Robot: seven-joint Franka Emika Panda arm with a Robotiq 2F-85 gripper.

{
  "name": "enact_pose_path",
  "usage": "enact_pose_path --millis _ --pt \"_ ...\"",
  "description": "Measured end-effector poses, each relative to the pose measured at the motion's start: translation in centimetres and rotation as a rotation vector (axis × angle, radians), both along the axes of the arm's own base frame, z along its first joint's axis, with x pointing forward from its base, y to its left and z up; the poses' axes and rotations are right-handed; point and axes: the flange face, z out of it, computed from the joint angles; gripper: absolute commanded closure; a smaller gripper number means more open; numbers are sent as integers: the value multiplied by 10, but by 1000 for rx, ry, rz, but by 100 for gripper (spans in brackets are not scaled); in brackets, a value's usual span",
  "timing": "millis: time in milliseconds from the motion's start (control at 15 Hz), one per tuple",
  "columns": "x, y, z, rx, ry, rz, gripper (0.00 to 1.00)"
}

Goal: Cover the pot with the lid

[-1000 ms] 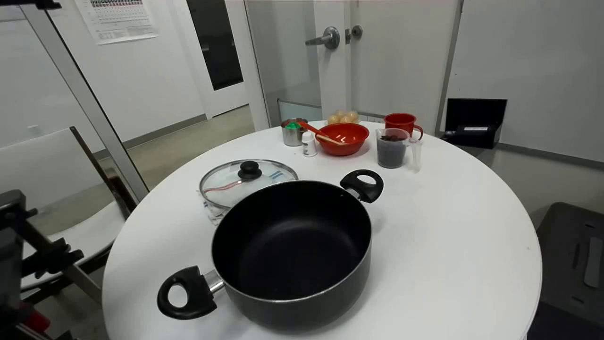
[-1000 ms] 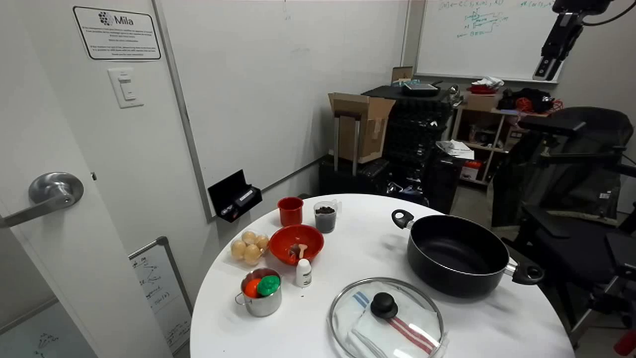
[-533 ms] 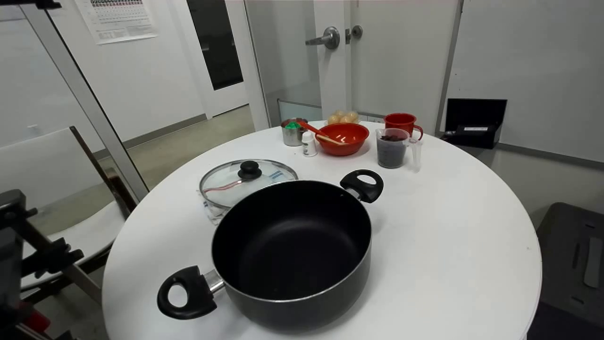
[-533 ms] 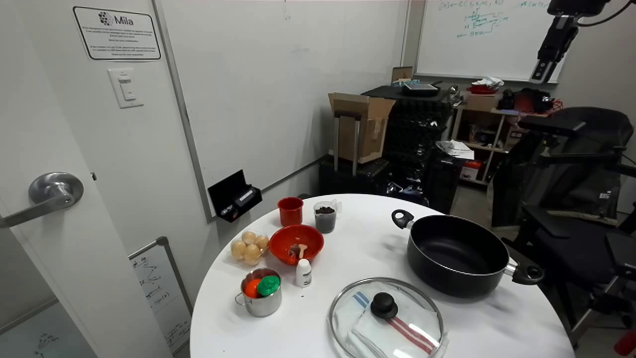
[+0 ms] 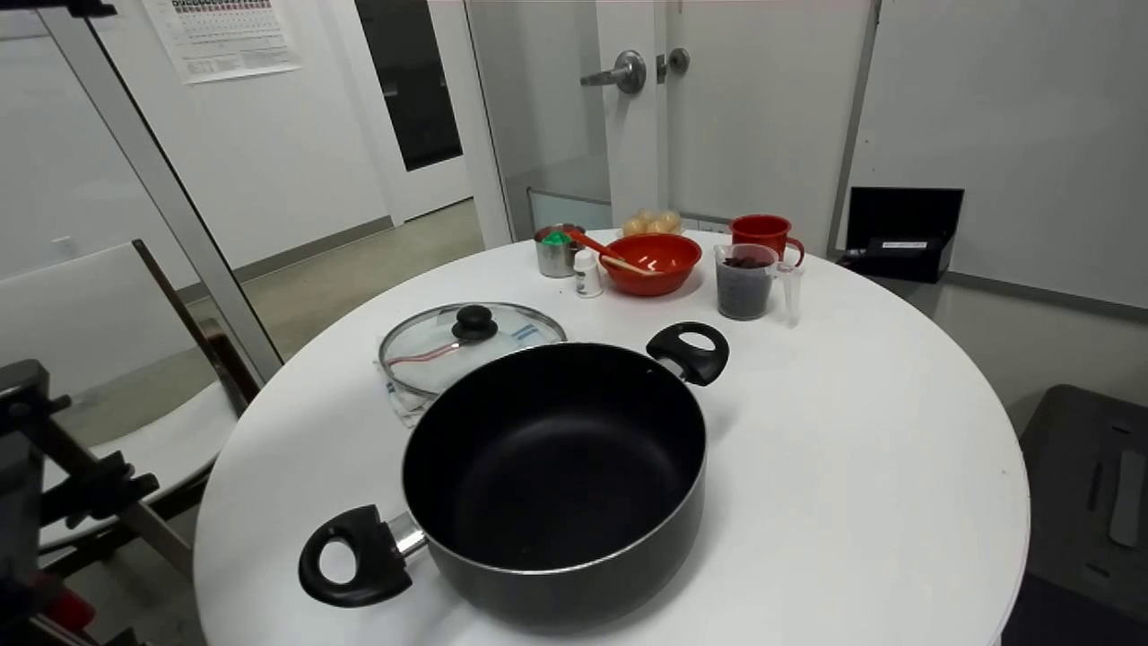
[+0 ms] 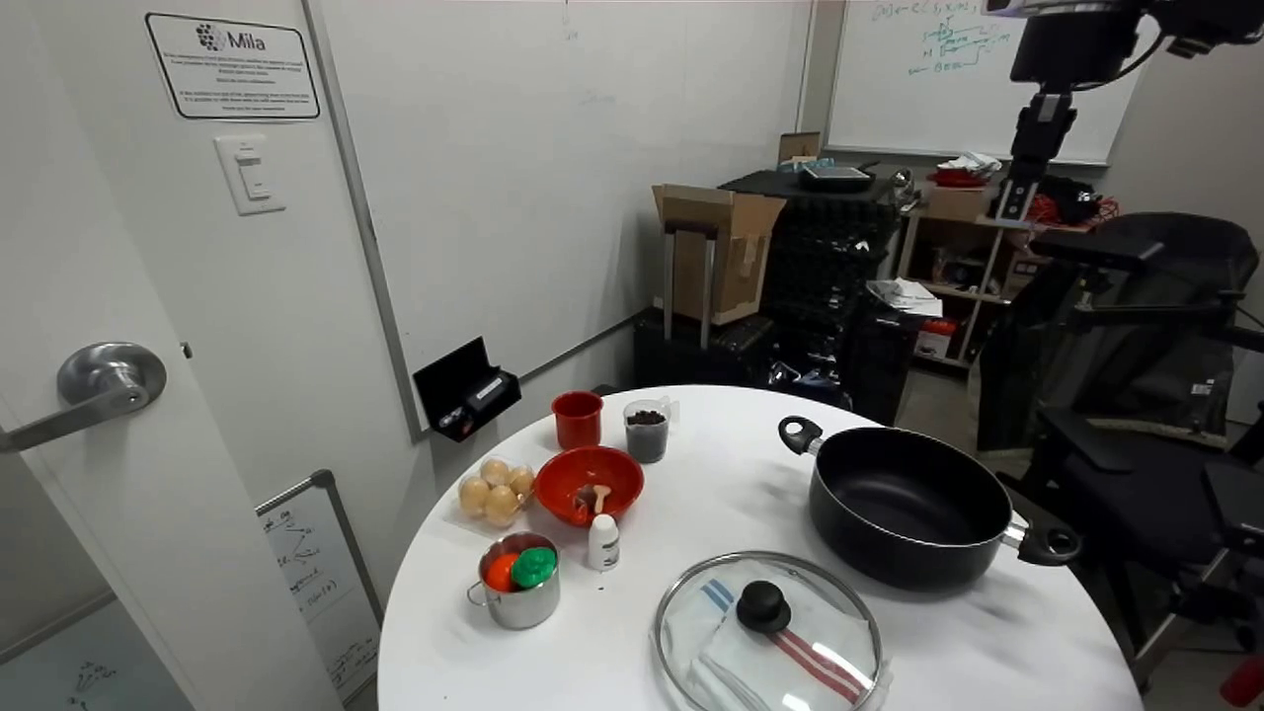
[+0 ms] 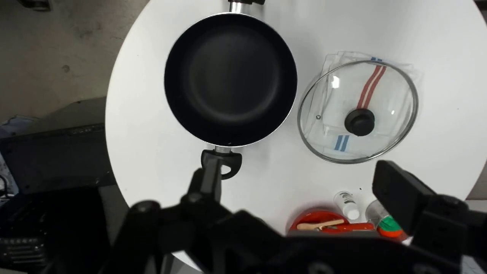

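Note:
The wide black pot (image 5: pixel 556 484) stands upright on the white table with its dark inside showing. It also shows in an exterior view (image 6: pixel 908 504) and in the wrist view (image 7: pixel 230 76). The clear glass lid (image 5: pixel 474 325) lies knob up on a folded striped cloth beside the pot. It also shows in an exterior view (image 6: pixel 763 604) and in the wrist view (image 7: pixel 359 121). My gripper (image 6: pixel 1015 202) is high above the table. In the wrist view my gripper (image 7: pixel 298 167) has its fingers wide apart with nothing between them.
A red bowl (image 6: pixel 590 484) with utensils, a white bottle (image 6: pixel 603 543), a metal cup (image 6: pixel 520 583), eggs (image 6: pixel 497 491), a red mug (image 6: pixel 578 420) and a clear measuring cup (image 6: pixel 647 432) stand along the table's far side in an exterior view. The cloth (image 6: pixel 726 671) lies under the lid.
In an exterior view my gripper has moved left and down, mostly in the last half second, and more of the arm shows. The pot, the lid and the other objects have not moved.

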Motion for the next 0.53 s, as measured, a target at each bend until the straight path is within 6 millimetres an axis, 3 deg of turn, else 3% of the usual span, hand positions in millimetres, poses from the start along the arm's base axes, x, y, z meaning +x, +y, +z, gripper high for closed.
enact_pose_path --millis 533 --pt "70 77 -62 -69 48 137 0"
